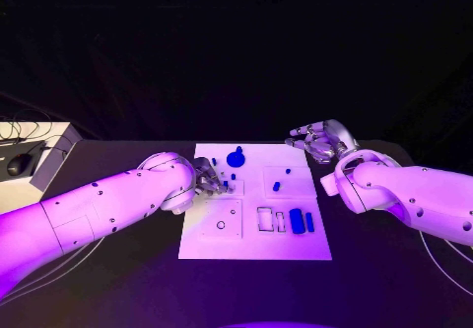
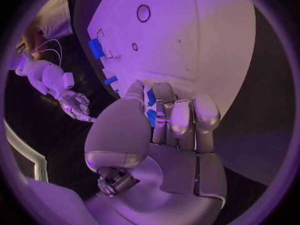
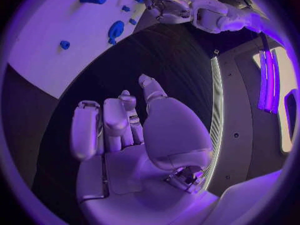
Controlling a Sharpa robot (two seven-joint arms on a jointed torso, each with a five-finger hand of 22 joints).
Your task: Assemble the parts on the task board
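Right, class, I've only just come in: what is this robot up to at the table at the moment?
It is assembling small blue parts on a white board. The left hand is over the board's left side, its fingers closed round a small blue part. The right hand hovers off the board's far right corner, fingers curled, holding nothing. Other parts lie about the board, among them a blue cylinder.

The task board (image 1: pixel 212 249) lay in the middle of the table (image 1: pixel 118 273). The left hand (image 1: pixel 207 179) was over the board's left edge, among small parts (image 1: pixel 225 184). The right hand (image 1: pixel 317 140) hung off the board's far right corner. Two long parts (image 1: pixel 296 221) lay side by side near the board's right edge.
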